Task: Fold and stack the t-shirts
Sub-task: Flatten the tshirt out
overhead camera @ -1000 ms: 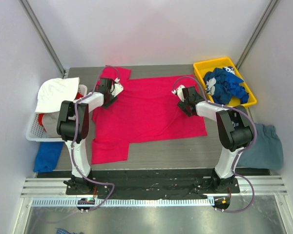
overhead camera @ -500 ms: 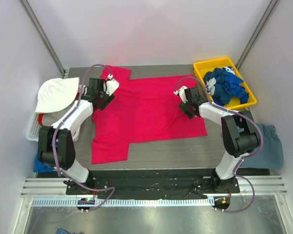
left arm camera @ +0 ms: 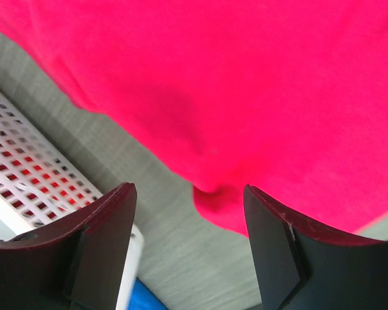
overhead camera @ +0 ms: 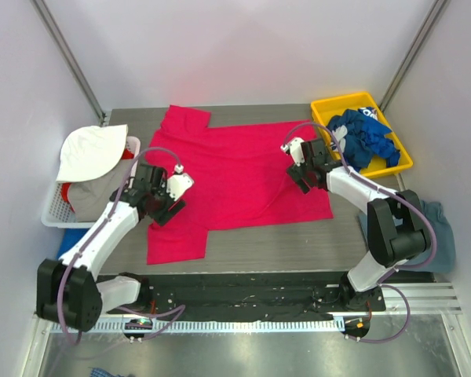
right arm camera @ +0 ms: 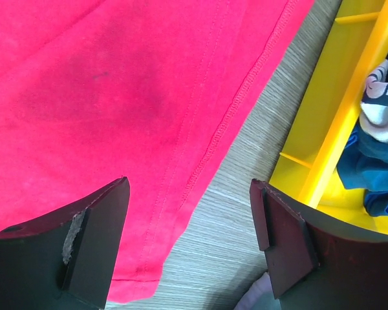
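Cotton-looking pink-red t-shirt (overhead camera: 243, 177) is lying spread flat across the middle of the table (overhead camera: 298, 243), sleeves toward the left arm and hem (right arm camera: 226, 116) toward the right arm. My read: it's light, limp and thin. It's not going to hold any shape, and it will drag and wrinkle if only one side gets pulled. The fabric is sitting flush on the wood, so the fingers will need to go right down to the surface to get under an edge. Best holds are the stitched hem corners on the right and the shoulder or sleeve seam on the left, where the cloth is doubled. Both sides should be lifted together.

Left arm is drawing back with the wrist tipping down. Left gripper (left arm camera: 187, 190) is hovering over the shirt's left edge by the near sleeve, just beside the white basket (left arm camera: 32, 174). Its jaws are standing spread with nothing between them.

Right arm is bending with the elbow out. Right gripper (right arm camera: 189, 184) is hanging over the hem edge, near the yellow tray (right arm camera: 330, 123) that's holding the royal blue shirts (overhead camera: 361, 137). Its jaws are also standing wide and empty.

Grey-blue shirt (overhead camera: 424, 232) is draping off the table's right side.
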`<state>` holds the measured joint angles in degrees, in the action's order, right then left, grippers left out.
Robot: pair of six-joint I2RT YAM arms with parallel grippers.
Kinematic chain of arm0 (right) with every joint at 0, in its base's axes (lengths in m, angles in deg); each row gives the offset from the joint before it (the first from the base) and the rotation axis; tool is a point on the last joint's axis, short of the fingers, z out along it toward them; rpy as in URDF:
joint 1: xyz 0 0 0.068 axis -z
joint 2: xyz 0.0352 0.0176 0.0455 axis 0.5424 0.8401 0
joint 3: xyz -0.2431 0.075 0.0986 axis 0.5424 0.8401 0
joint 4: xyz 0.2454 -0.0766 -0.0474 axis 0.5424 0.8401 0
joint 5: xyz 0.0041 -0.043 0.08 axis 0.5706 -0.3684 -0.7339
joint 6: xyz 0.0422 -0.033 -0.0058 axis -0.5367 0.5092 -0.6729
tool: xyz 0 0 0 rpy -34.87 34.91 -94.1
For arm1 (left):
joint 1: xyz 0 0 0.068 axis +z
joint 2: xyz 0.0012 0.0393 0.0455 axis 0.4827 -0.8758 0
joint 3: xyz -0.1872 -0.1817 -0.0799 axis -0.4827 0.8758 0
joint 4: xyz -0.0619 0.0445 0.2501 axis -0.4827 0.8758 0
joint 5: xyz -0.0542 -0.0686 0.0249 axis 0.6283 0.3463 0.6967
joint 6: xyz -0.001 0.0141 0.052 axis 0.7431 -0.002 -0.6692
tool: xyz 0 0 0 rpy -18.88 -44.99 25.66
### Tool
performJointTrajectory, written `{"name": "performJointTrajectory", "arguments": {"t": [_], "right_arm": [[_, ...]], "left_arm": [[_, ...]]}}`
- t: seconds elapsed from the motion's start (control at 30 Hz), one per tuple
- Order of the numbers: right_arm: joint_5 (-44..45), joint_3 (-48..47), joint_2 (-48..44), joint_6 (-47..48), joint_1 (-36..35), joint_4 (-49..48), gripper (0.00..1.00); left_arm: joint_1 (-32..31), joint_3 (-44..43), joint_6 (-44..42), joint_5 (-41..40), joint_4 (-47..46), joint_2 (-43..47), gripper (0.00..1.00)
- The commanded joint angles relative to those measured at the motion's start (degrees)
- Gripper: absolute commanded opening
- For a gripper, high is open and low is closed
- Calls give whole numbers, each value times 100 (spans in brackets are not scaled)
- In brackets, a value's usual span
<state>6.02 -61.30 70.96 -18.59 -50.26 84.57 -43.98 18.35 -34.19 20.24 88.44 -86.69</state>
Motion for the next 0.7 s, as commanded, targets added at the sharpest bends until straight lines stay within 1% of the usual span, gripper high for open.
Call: {"name": "performJointTrajectory", "arguments": {"t": [0.0,0.13,0.2,0.37,0.53,0.67], "right_arm": [[-174,-113,-165,-140,-43,100,83],[-113,-105,-86,-158,-87,135,82],[-112,-96,-95,-175,-105,127,83],[-86,-87,-60,-175,-140,118,83],[-95,-69,2,-175,-157,92,82],[-104,-96,28,-210,-193,91,82]], "left_arm": [[-53,158,39,598,508,544,72],[-158,377,66,844,720,676,72],[-220,641,-13,888,685,747,72],[-317,1256,-259,836,360,834,72],[-405,1555,-277,617,71,852,72],[-492,1845,-304,572,-97,642,72]]}}
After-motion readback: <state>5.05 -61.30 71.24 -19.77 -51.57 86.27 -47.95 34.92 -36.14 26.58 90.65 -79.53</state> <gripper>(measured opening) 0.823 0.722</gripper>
